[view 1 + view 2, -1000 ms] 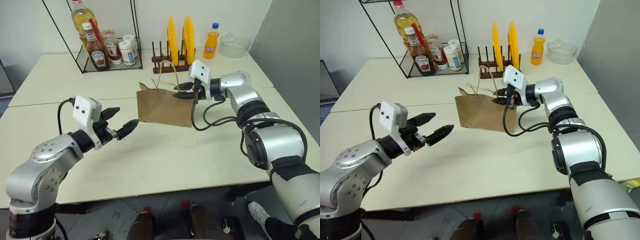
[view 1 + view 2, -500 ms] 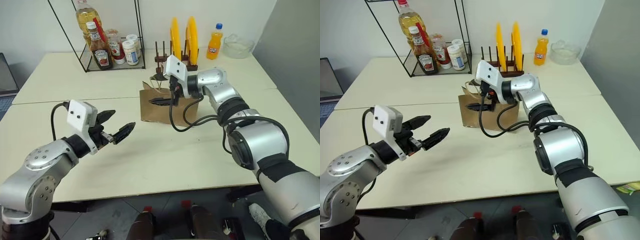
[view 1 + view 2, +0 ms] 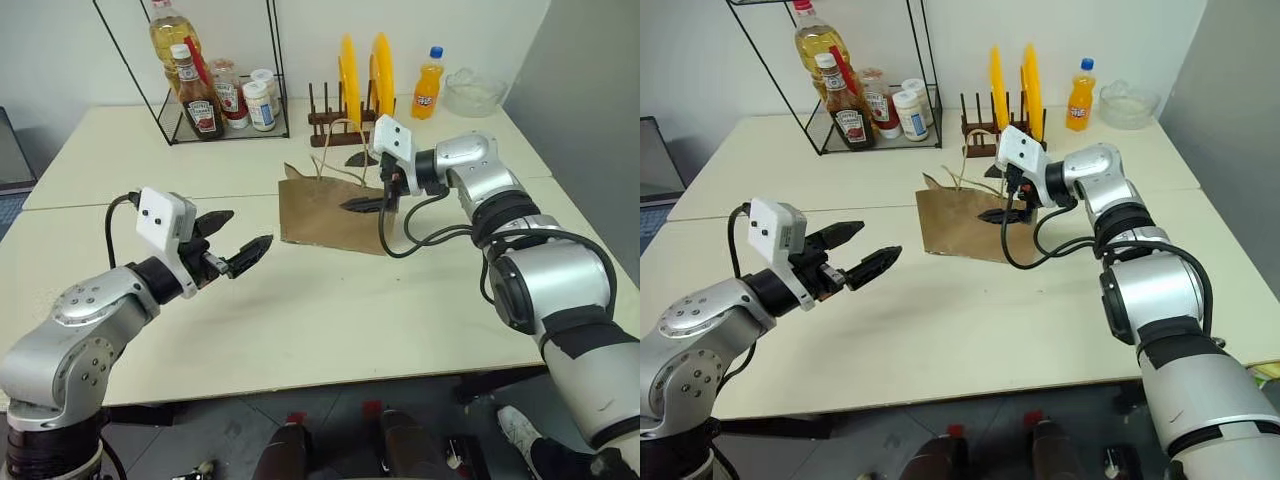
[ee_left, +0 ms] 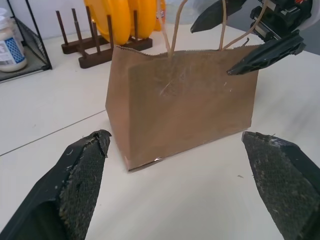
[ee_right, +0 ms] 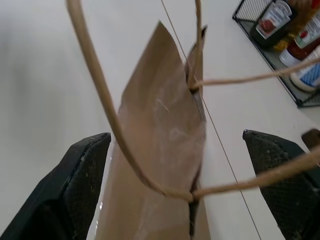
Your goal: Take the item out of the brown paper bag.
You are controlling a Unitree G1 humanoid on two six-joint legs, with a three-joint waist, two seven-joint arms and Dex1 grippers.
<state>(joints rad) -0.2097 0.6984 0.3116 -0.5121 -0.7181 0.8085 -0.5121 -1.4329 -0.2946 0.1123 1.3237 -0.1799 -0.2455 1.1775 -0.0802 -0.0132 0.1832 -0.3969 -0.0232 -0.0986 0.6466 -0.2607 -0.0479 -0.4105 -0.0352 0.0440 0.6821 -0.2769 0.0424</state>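
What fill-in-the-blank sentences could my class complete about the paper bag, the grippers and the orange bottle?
1. The brown paper bag stands ____ on the table.
2. The right gripper, over the bag's top, has its jaws ____.
3. The left gripper is ____ and holds nothing.
4. The orange soda bottle has a ____ cap.

Missing words: upright; open; open; blue
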